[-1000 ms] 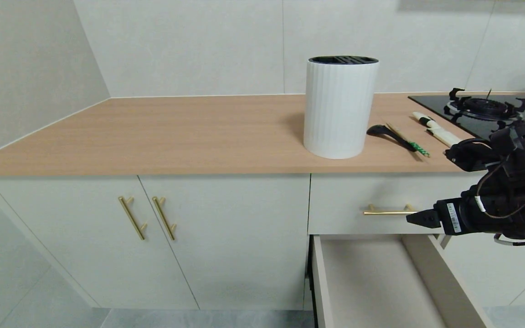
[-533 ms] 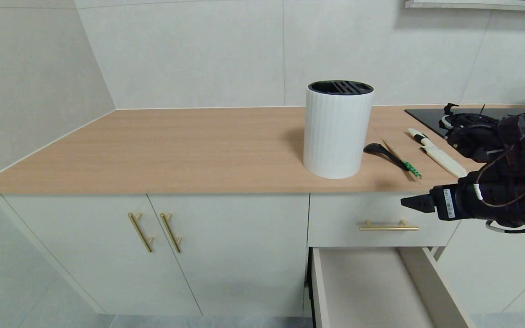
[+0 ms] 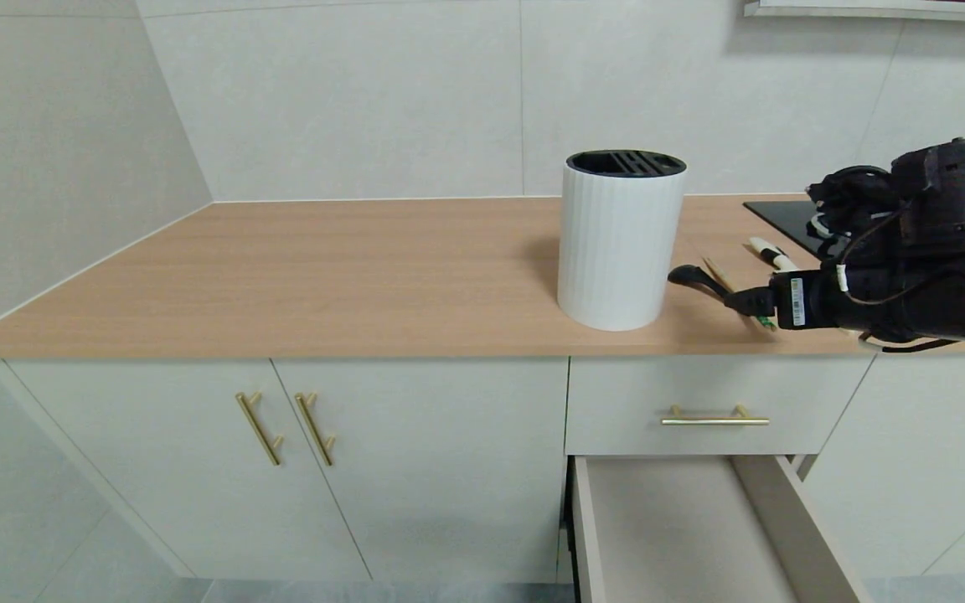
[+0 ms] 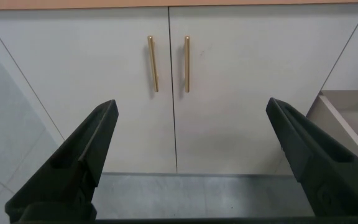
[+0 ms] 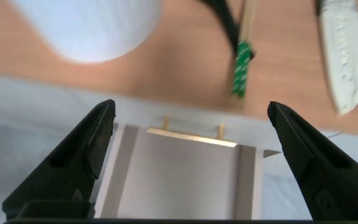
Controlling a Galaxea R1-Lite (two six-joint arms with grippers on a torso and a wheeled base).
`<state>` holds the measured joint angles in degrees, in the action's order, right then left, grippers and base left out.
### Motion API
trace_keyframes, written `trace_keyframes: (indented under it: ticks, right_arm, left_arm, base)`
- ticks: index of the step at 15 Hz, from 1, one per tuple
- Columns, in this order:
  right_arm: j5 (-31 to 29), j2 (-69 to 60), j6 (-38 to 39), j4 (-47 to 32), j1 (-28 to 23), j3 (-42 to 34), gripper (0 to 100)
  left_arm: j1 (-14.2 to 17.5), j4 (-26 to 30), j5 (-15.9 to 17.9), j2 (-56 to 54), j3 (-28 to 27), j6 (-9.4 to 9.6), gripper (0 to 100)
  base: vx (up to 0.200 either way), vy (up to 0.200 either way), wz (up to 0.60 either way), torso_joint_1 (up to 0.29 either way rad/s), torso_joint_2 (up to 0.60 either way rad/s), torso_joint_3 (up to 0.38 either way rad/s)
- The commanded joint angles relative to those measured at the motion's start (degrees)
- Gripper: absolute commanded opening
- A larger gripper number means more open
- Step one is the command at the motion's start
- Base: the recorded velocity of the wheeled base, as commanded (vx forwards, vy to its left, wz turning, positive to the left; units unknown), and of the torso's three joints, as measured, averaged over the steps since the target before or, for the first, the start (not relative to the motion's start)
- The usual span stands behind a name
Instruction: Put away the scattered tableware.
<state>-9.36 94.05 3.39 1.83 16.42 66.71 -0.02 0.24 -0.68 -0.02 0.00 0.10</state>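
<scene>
Two released: left end effector point(image 4: 191, 107) facing cabinet doors point(image 4: 241, 93), right end effector point(image 5: 191, 107) near chopsticks point(image 5: 242, 65).

My right arm point(image 3: 910, 293) is matte black throughout, topped by a dark grey, glossy cylindrical housing point(image 3: 960, 172). Thin black cables point(image 3: 872, 243) loop just below that cylinder, one bound with a small white band point(image 3: 841, 275). Lower still from the cylinder, a white rectangular label point(image 3: 799, 301) with dark print sits on the right gripper point(image 3: 740, 300), which tapers to a point. Its fingers point(image 5: 73, 168) are black wedge-shaped slabs with bevelled edges. The left gripper point(image 4: 191, 106) has matching fingers point(image 4: 73, 168).
</scene>
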Motion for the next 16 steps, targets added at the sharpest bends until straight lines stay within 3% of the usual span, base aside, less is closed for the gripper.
trace_keyframes:
  ticks: [1,4,15,16]
  right_arm:
    - [-0.57,6.23,0.13,0.54,-2.8,2.55,100]
    - [-0.83,8.78,-0.05,4.59,-4.82,2.81,100]
    - [-1.98,13.18,-0.14,4.85,-5.61,3.69,100]
    - [-1.98,13.44,-0.14,4.94,-5.61,3.78,0]
  left_arm:
    - [0.02,0.02,-0.02,0.02,0.0,-0.01,100]
    - [0.02,0.02,-0.02,0.02,0.0,-0.01,100]
    - [0.02,0.02,-0.02,0.02,0.0,-0.01,100]
    - [0.02,0.02,-0.02,0.02,0.0,-0.01,100]
  base:
    - [0.0,0.0,0.0,0.0,0.0,0.0]
    - [0.0,0.0,0.0,0.0,0.0,0.0]
    - [0.0,0.0,0.0,0.0,0.0,0.0]
    - [0.0,0.0,0.0,0.0,0.0,0.0]
